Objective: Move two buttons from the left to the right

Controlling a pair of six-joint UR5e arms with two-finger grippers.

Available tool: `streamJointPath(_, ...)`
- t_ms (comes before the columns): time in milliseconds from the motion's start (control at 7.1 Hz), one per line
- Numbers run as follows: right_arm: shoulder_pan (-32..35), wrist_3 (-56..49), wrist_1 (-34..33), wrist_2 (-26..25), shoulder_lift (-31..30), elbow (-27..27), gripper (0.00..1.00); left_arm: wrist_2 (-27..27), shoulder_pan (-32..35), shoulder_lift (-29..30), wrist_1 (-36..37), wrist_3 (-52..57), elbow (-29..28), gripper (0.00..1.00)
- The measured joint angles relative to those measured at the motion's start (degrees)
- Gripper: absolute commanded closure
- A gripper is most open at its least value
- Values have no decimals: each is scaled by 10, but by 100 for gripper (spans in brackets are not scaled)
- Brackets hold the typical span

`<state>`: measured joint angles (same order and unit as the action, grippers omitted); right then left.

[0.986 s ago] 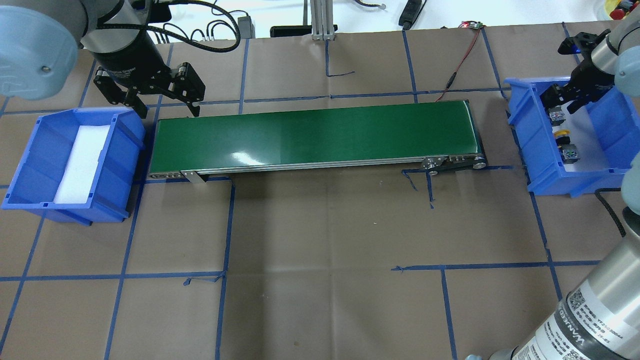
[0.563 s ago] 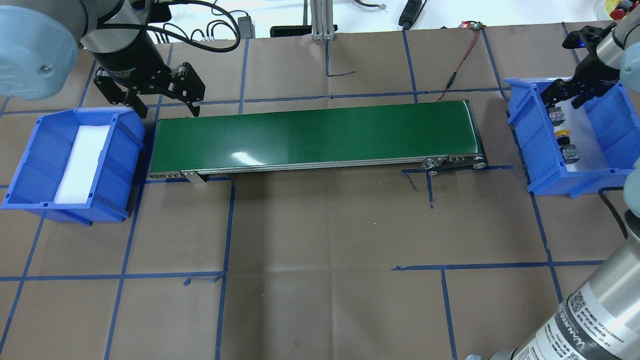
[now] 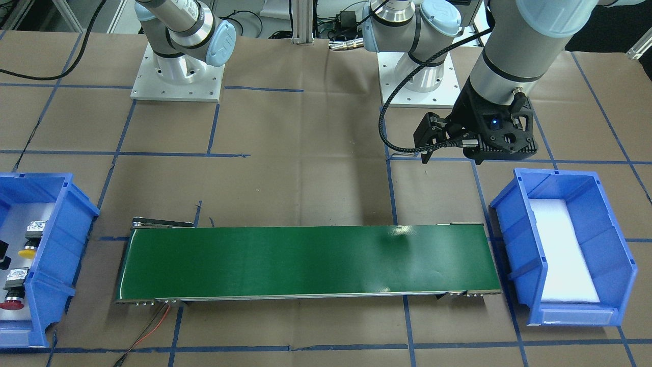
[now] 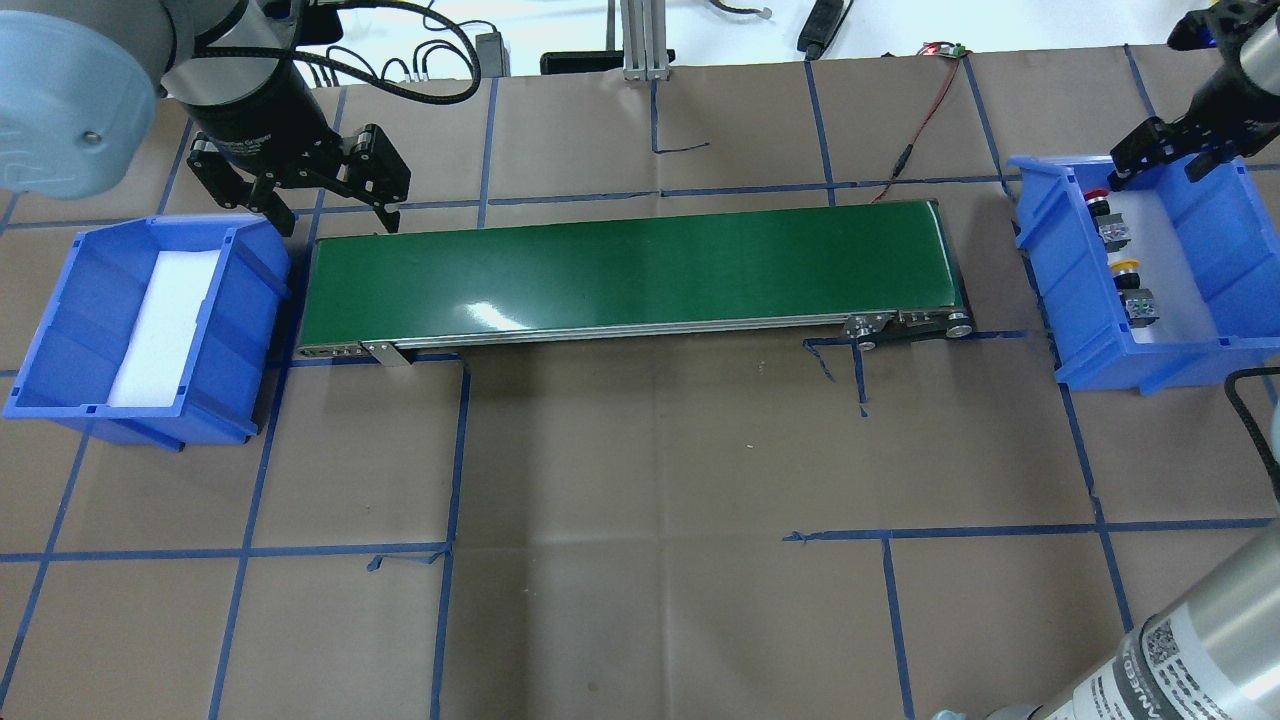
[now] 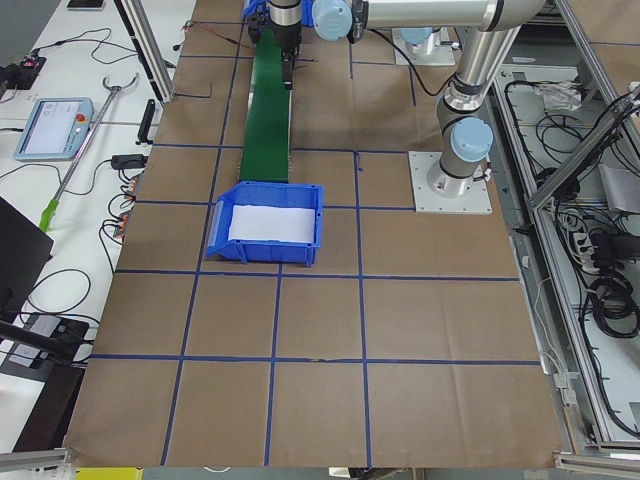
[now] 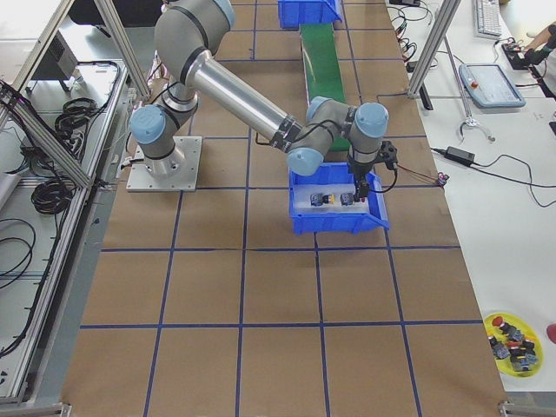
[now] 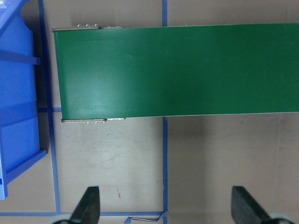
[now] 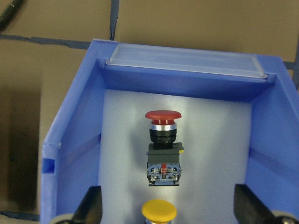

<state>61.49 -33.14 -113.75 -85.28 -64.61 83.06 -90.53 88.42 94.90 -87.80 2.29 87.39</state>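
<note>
1. Right gripper: fingers spread wide with nothing between them. I read it hanging above the far end of the right blue bin.
2. Red button: lies on its side on the bin's white liner, directly below that gripper (cap toward the bin's clear label strip).
3. Yellow button: same bin, in line just behind the red one's rear block, with a small gap between them.
4. Left gripper: released and empty, over the table at the far left corner of the green conveyor belt.
5. Left blue bin: sits just beside that belt end and holds a white foam pad.
</note>
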Motion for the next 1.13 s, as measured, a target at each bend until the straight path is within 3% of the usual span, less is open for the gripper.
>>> streamJointPath(282,21,46,60,37,-74,2,0,0,0,0,0,0,0,0)
streamJointPath(563,84,109,120,54,-134,2,0,0,0,0,0,-1,-1,0)
streamJointPath(1126,272,323,157,-35,-188,25,0,0,1,0,0,-2,-1,0)
